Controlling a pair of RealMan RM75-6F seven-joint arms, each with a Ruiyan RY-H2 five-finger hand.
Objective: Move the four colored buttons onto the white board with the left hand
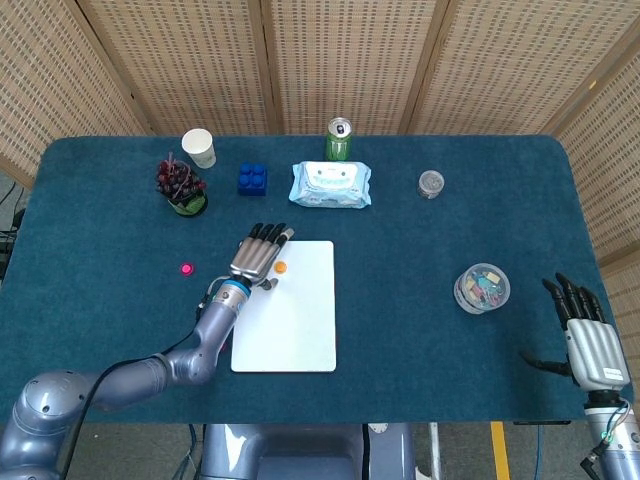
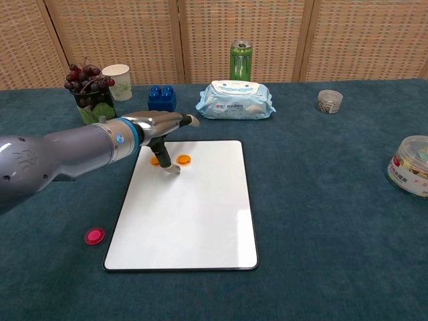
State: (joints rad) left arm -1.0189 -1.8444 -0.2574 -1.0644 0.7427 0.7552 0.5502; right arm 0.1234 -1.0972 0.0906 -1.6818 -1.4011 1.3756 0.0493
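Note:
The white board (image 1: 300, 320) (image 2: 194, 214) lies in the middle of the blue table. Two orange buttons rest on its far left corner: one (image 1: 281, 267) (image 2: 183, 160) in plain sight, the other (image 2: 154, 161) half hidden behind my left thumb. My left hand (image 1: 256, 257) (image 2: 162, 125) hovers over that corner with its fingers spread, holding nothing. A pink button (image 1: 186, 268) lies on the cloth left of the board. Another pink button (image 2: 94, 235) lies by the board's near left corner. My right hand (image 1: 585, 335) hovers open at the table's right front edge.
Along the back stand a paper cup (image 1: 198, 148), a cup of grapes (image 1: 181, 187), a blue block (image 1: 252, 179), a wipes pack (image 1: 330, 184), a green can (image 1: 339, 140) and a small jar (image 1: 431, 184). A round lidded container (image 1: 482, 288) sits right.

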